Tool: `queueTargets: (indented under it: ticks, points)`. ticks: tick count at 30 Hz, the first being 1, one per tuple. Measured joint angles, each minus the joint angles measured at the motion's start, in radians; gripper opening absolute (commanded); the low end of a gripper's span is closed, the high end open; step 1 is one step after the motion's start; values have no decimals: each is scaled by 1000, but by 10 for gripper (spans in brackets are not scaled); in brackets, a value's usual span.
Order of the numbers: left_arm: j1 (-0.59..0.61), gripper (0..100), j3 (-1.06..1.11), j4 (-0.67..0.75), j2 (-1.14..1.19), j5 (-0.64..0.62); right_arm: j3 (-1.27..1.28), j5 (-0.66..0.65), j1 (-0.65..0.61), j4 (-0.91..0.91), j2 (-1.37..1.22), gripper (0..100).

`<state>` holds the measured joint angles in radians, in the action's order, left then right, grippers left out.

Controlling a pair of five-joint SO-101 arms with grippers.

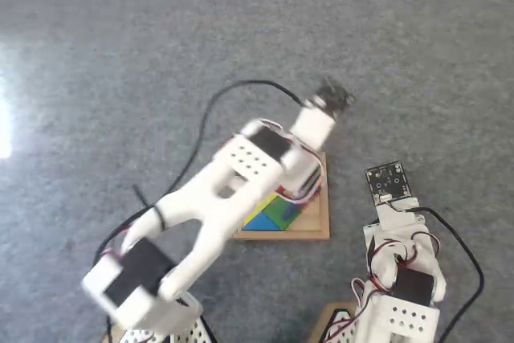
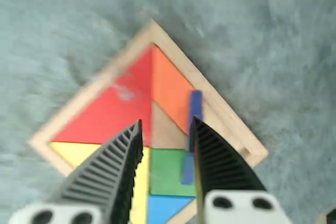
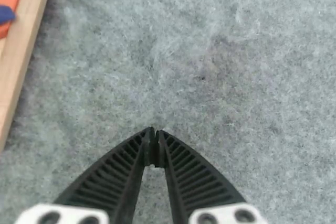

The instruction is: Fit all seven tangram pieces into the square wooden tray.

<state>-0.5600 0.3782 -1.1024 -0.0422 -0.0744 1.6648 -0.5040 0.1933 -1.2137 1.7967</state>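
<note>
Hovering over the wooden tray (image 2: 231, 121), your left gripper (image 2: 166, 124) is released, its two ribbed fingers (image 2: 121, 166) spread apart above the tray's middle with nothing pinched between them. Inside the tray you have a red triangle (image 2: 113, 106) and an orange parallelogram (image 2: 170, 90) filling the corner farthest from that gripper, a yellow piece (image 2: 79, 153) along one side, a green square (image 2: 165, 174) near the centre and a light blue piece (image 2: 163, 208) toward the nearest corner. A bare patch (image 2: 165, 129) of tray floor shows between the orange parallelogram and the green square. The dark blue piece (image 2: 193, 108) is not lying flat: it stands tilted on its edge across the orange parallelogram and the green square, just beside one finger, and you cannot tell whether the two touch. Your right gripper (image 3: 153, 148) is clenched on nothing, low over the grey felt (image 3: 236, 51) just outside the tray's rim.
</note>
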Motion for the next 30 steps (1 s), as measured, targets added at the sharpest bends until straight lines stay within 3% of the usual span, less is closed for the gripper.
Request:
queueTargets:
  ticks: [6,10,15,30]
  points:
    - [100,145,52,-8,-238,0,0,0,0,0,0,17]
    - [149,145,204,123,-302,-2,0,0,0,0,0,17]
    - [130,145,391,298,-229,41,0,0,0,0,0,17]
    - [8,145,397,321,-31,87,0,0,0,0,0,17]
